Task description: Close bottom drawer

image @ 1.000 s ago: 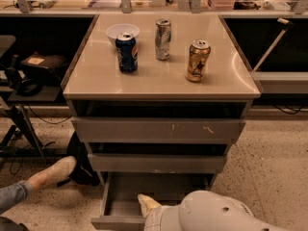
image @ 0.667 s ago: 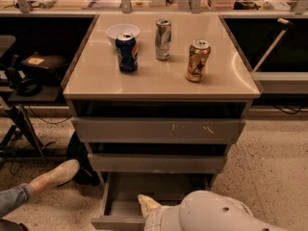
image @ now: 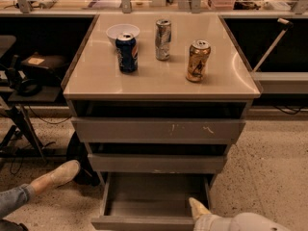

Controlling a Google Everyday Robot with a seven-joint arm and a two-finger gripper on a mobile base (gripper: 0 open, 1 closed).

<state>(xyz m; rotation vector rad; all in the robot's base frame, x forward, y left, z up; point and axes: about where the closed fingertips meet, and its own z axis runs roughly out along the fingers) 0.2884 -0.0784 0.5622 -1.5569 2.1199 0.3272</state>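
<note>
Now, on the far left a shoe and a denim leg are seen stretched across the speckled floor, near the cabinet's lower corner. Up on the cabinet top, a blue can is set just in front of a white bowl, a silver can is placed beside them, and a gold can is found further right, nearer the front edge. None of that is involved.

Lower down, the two upper drawer fronts are seen nearly flush, while the bottom drawer is pulled well out towards the camera, with its bare inside exposed. Its long axis is laid left to right, so it can only be slid straight back into the cabinet.

At the right end of that drawer the gripper is seen, reaching in from the bottom right, its tip over the inner right corner just behind the front panel. Whether it is spread or pressed together cannot be told. The front panel's outer face is judged to lie on the camera side of the tip, so a push against that face is called for.
</note>
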